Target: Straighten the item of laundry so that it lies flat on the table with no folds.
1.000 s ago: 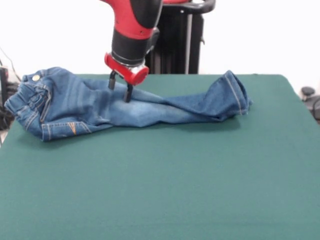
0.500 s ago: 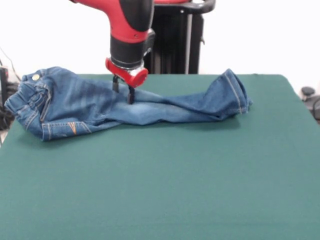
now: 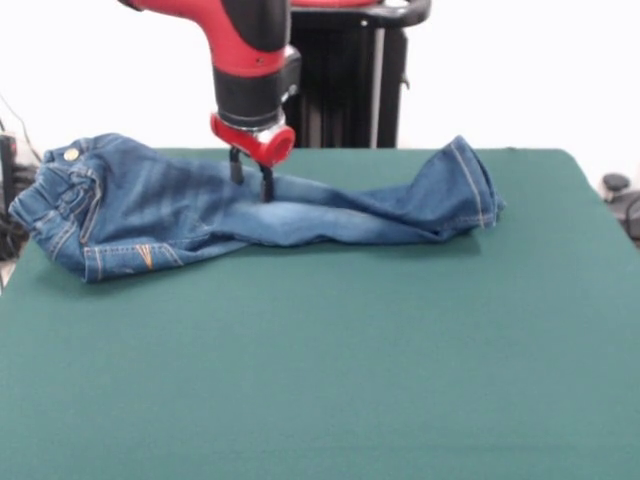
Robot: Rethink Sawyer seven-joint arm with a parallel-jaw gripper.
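Observation:
The item of laundry [image 3: 180, 210], a small pair of blue jeans, lies crumpled across the far part of the green table [image 3: 330, 360]. Its waistband with a metal button [image 3: 71, 155] sits at the left edge. The legs run to the right, twisted over each other, and end in a raised cuff [image 3: 470, 190]. My gripper [image 3: 252, 182] points down over the upper legs near the crotch. Its two dark fingers [image 3: 267, 186] stand apart and open, with their tips at the denim's surface. I cannot tell whether any cloth lies between them.
The black pedestal [image 3: 350, 80] stands behind the table's far edge. Dark items sit off the table at the right edge [image 3: 620, 195] and at the left edge [image 3: 8, 170]. The jeans' waist reaches the table's left edge.
The gripper has drifted slightly to the right over the jeans, while the arm above it has swung left. The jeans have barely shifted.

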